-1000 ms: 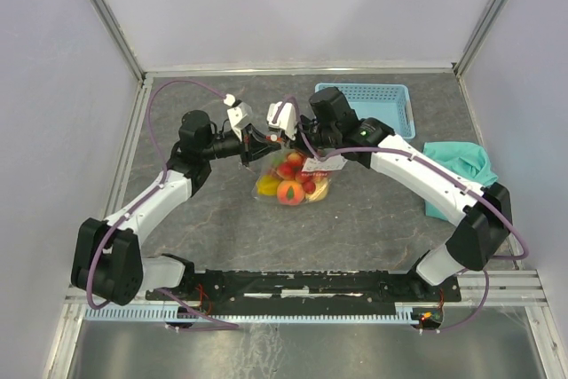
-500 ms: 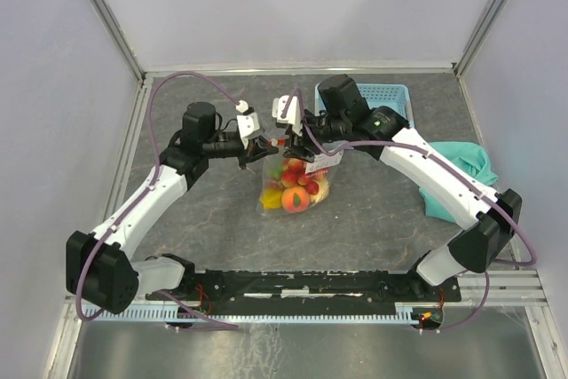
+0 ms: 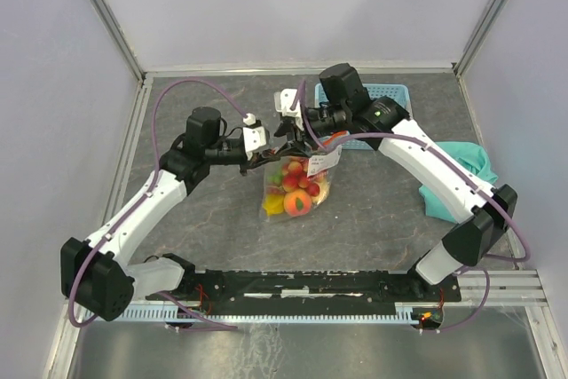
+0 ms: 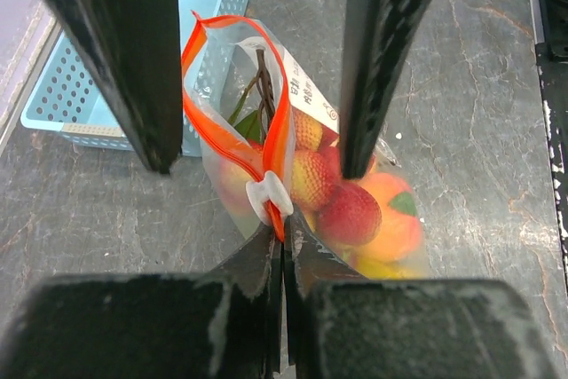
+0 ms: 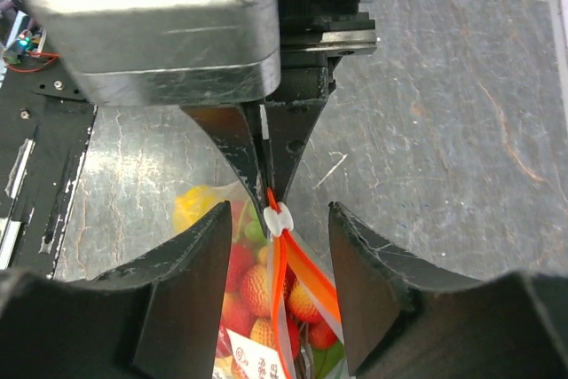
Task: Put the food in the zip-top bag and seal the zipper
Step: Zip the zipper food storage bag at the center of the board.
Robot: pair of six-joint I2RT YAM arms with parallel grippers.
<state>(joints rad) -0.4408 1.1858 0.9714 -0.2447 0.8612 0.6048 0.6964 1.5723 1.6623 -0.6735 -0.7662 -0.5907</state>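
The clear crinkly zip-top bag (image 3: 297,188), loaded with small toy fruits (image 4: 346,215), hangs mid-table from the left gripper (image 4: 282,250), which is clamped on the end of the red-orange zipper strip (image 4: 284,130). The right gripper (image 4: 259,166), fingers apart, straddles the small white slider (image 5: 280,219). The film is probably limp and slippery, so the rigid slider is the best grip point.

The zip-top bag (image 3: 321,164) is near the middle of the worktop (image 3: 373,219), mouth uppermost, with the food (image 3: 295,194) heaped in its lower part. The zipper (image 4: 282,122) runs along the top. The left end effector (image 4: 283,241) pinches its left end, and the slider (image 4: 269,196) lies just beside that grip. The right end effector (image 5: 280,215) straddles the zipper at the slider, one finger on each side. The basket (image 3: 390,95) is behind the bag at the far edge, toward the far right corner; the cloth (image 3: 461,166) lies by the right edge
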